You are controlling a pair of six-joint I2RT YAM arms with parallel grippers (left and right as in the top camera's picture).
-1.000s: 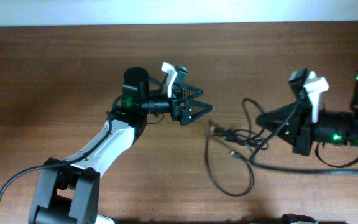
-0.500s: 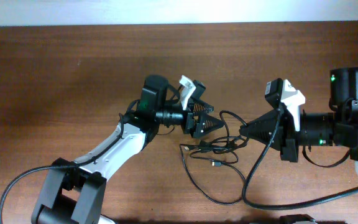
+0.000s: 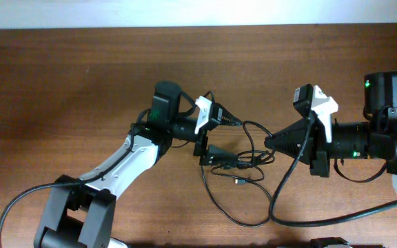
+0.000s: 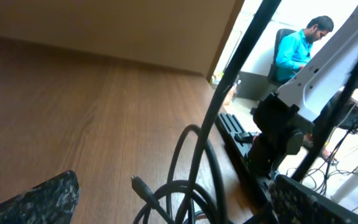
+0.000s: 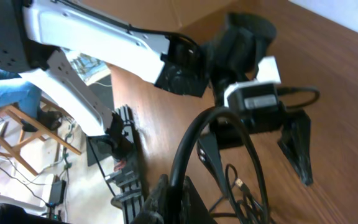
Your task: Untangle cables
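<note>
On the brown wooden tabletop (image 3: 60,83), centre to right, catalogued by size:

1. Left arm (image 3: 126,162): white and black, reaching from the near left corner toward the centre.
2. Right arm (image 3: 371,138): black, entering from the right edge and pointing left.
3. Left hand (image 3: 219,135): spread wide and gripping nothing. One finger is on the far side and one on the near side of the left end of the bunch. The wrist view shows strands lying between the fingers (image 4: 39,199); whether they touch cannot be told.
4. Right hand (image 3: 267,141): closed, its tips pinched on a strand at the right end of the bunch.
5. Cables (image 3: 236,162): thin black cords bunched between the two hands. One loop trails toward the near edge, and one long strand runs off to the right.
6. Plug (image 3: 240,181): small, lying on the tabletop just near of the bunch.
</note>
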